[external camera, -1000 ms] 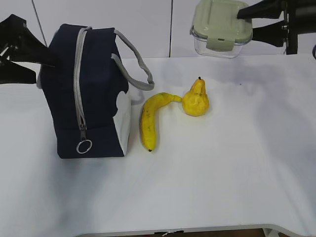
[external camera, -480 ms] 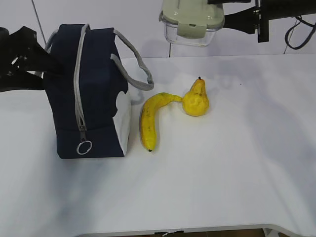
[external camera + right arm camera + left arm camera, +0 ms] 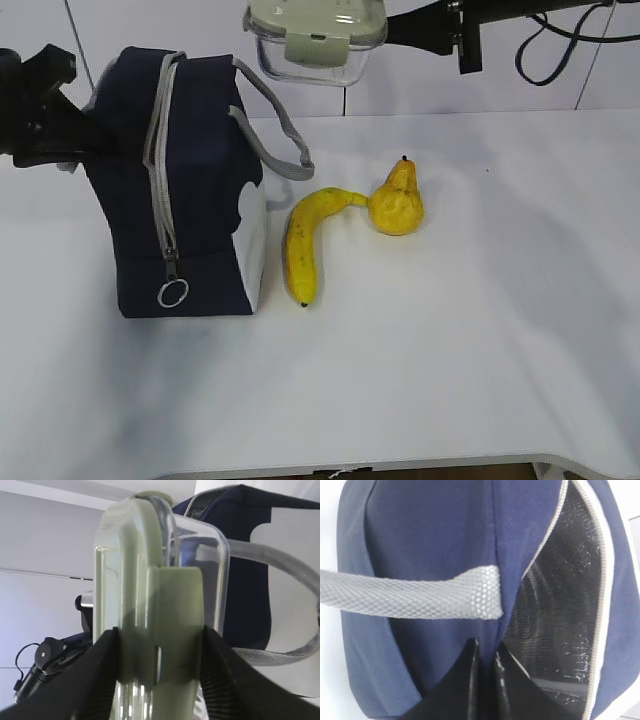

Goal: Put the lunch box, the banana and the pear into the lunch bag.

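From the exterior view we see the navy lunch bag point(image 3: 180, 190) standing on the white table point(image 3: 450, 350), its grey zipper point(image 3: 158, 170) running down the near face to a ring pull point(image 3: 172, 293). The left gripper point(image 3: 75, 135) meets the bag's left side at the upper edge. Beside the bag on its right lies the banana point(image 3: 300, 240), curved, its stem end touching the pear point(image 3: 397, 200), which sits upright. Above the bag's right top corner the right gripper point(image 3: 385, 30) holds the lunch box point(image 3: 318, 35) in the air, sage-green lid uppermost, clear of the table.

In the left wrist view we find the gripper's point(image 3: 485, 652) two dark fingers pressed together on a fold of the bag's point(image 3: 435, 545) navy fabric, just below the end of a grey webbing handle point(image 3: 410, 597). To the right the bag stands open, showing its silvery lining point(image 3: 560, 605).

In the right wrist view we see the gripper point(image 3: 160, 645) clamped on the lunch box point(image 3: 150, 590) at its lid latch, one finger on each side. Behind it is the bag point(image 3: 250, 555) with its grey handle point(image 3: 285, 580).
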